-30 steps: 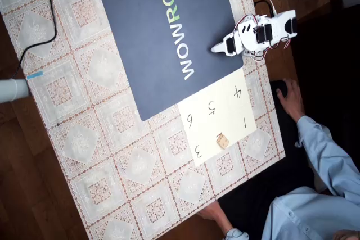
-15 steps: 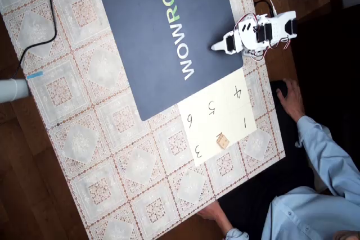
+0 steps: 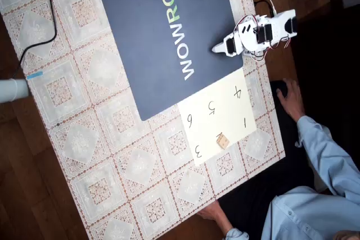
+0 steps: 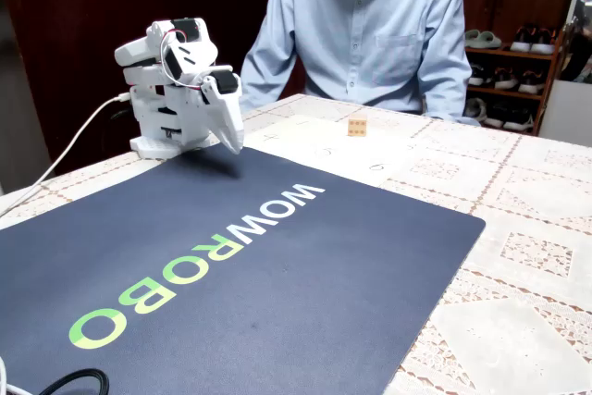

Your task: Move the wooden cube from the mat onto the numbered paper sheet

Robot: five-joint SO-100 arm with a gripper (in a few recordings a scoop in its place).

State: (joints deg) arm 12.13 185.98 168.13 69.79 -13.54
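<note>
Already the wooden cube (image 3: 223,141) sits on the numbered paper sheet (image 3: 225,102), near the sheet's lower edge in the overhead view, between the 3 and the 1, well apart from the mat (image 3: 163,32). Task looks done, judging by that.

Left to right in the overhead view: mat on the lace-cloth surface (image 3: 84,139), then sheet with cube, then the folded arm and gripper (image 3: 216,48) at the mat's right edge, then a person's hand (image 3: 289,100) resting off the surface's right side. In the fixed view the gripper (image 4: 233,141) points down over the mat's far corner, nothing in it; whether its fingers are together or apart, cannot tell.

Risks: little from the arm, which is parked well away from the cube. A bump to the surface or a tug on the sheet by the person nearby could slide the light cube off.

Versus a second ago: cube and sheet unmoved; gripper tip shifted only a hair, arm basically resting.
</note>
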